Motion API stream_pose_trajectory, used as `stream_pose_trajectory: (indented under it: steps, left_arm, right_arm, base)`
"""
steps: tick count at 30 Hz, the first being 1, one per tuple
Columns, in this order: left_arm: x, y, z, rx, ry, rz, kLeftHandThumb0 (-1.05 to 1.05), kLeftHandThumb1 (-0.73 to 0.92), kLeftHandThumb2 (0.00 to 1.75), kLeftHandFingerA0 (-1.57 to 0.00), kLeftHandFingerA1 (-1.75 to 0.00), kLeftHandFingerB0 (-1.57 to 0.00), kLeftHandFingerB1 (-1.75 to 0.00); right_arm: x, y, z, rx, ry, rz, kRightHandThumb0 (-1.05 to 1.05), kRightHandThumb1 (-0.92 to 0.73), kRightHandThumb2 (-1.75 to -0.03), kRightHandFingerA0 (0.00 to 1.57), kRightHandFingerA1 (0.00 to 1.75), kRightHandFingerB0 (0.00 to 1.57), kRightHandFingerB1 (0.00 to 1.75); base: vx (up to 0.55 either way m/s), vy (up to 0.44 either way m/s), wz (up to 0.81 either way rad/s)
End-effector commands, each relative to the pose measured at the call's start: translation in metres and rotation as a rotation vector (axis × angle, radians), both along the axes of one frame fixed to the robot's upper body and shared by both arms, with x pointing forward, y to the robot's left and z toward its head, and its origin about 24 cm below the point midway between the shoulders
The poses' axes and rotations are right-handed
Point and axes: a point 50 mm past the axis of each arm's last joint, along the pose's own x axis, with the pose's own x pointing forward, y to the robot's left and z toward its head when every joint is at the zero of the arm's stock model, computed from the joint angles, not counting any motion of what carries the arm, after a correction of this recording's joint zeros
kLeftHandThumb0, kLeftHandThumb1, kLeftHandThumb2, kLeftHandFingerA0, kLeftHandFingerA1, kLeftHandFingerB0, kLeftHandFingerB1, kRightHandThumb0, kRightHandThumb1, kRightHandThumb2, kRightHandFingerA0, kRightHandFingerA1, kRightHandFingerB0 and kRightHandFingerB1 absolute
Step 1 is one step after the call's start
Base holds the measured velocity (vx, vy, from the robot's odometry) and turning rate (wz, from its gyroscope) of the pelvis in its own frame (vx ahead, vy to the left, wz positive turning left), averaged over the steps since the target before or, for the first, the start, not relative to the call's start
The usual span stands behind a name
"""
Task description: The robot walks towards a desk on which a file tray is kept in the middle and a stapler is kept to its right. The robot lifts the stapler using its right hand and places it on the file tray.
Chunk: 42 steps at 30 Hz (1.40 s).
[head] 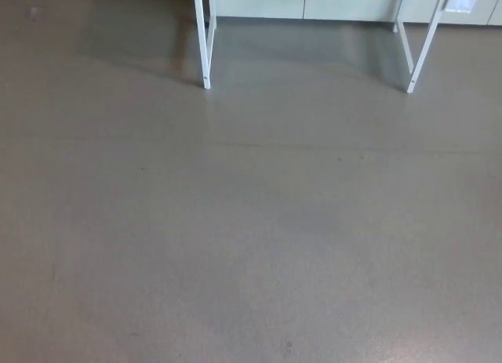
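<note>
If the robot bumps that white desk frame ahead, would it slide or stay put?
It would probably slide: the desk frame stands on thin legs on a smooth floor. The slim tubes suggest it is fairly light, though its top is out of view.

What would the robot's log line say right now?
stage: approach | view: grey floor, white desk legs ahead | tray, stapler: not in view | hands: not in view
</note>
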Motion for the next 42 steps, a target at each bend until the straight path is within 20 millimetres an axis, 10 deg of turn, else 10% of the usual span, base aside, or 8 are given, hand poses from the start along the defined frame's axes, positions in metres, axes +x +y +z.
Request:
stream_pose_trajectory:
  steps: [1,5,9,16,19,28,34,42]
  left_arm:
    - [-0.004,0.004,0.002,-0.034,0.008,0.039,-0.91,0.59,1.21,-0.67,-0.87,-0.32,-0.72]
    - [-0.004,0.004,0.001,-0.028,0.017,0.058,-0.91,0.56,1.11,-1.01,-1.1,-0.25,-0.7]
    - [-0.003,0.003,0.002,-0.042,-0.011,0.071,-0.86,0.72,0.88,-0.71,-1.27,-0.21,-0.79]
    - [-0.007,0.001,0.0,-0.031,0.016,0.056,-0.9,0.71,0.91,-0.59,-0.99,-0.2,-0.72]
    - [-0.007,0.0,-0.001,-0.05,0.0,0.075,-0.89,0.72,0.89,-0.59,-0.97,-0.18,-0.73]
    - [-0.01,-0.002,-0.004,-0.064,-0.007,0.108,-0.85,0.67,0.99,-0.51,-0.9,-0.21,-0.73]
    - [-0.015,-0.006,-0.006,-0.054,0.021,0.066,-0.86,0.57,1.18,-0.84,-1.06,-0.27,-0.71]
    - [-0.021,-0.008,-0.012,-0.072,0.007,0.118,-0.87,0.72,0.89,-0.6,-0.94,-0.21,-0.73]
  right_arm:
    - [-0.002,-0.002,-0.001,-0.001,-0.019,-0.035,-0.85,-0.64,-0.6,0.46,0.46,0.23,0.32]
    - [-0.004,-0.004,0.002,-0.002,-0.013,0.006,-0.86,-0.53,-0.9,0.42,0.58,0.16,0.44]
    - [-0.004,-0.004,0.004,0.002,-0.029,0.035,-0.85,-0.53,-0.91,0.4,0.55,0.16,0.42]
    - [0.0,-0.004,0.01,-0.048,0.015,0.133,-0.85,-0.69,-0.62,0.8,0.59,0.26,0.33]
    - [-0.001,-0.006,0.008,-0.029,-0.011,0.044,-1.0,-0.59,-0.93,0.48,0.52,0.2,0.45]
    - [0.007,-0.006,0.009,-0.075,0.003,0.153,-0.9,-0.7,-0.62,0.8,0.6,0.25,0.35]
    - [0.017,-0.01,0.009,-0.035,0.044,0.066,-0.85,-0.56,-0.93,0.28,0.54,0.12,0.43]
    - [0.016,-0.011,0.014,-0.062,-0.062,0.082,-0.98,-0.61,-0.94,0.62,0.58,0.25,0.44]
  base:
    - [0.0,0.0,0.0]
    - [0.0,0.0,0.0]
    - [0.06,-0.024,0.0]
    - [-0.04,0.066,0.11]
    - [0.11,0.205,-0.08]
    - [0.26,0.215,-0.07]
    - [0.24,-0.06,0.09]
    - [0.32,-0.186,0.26]
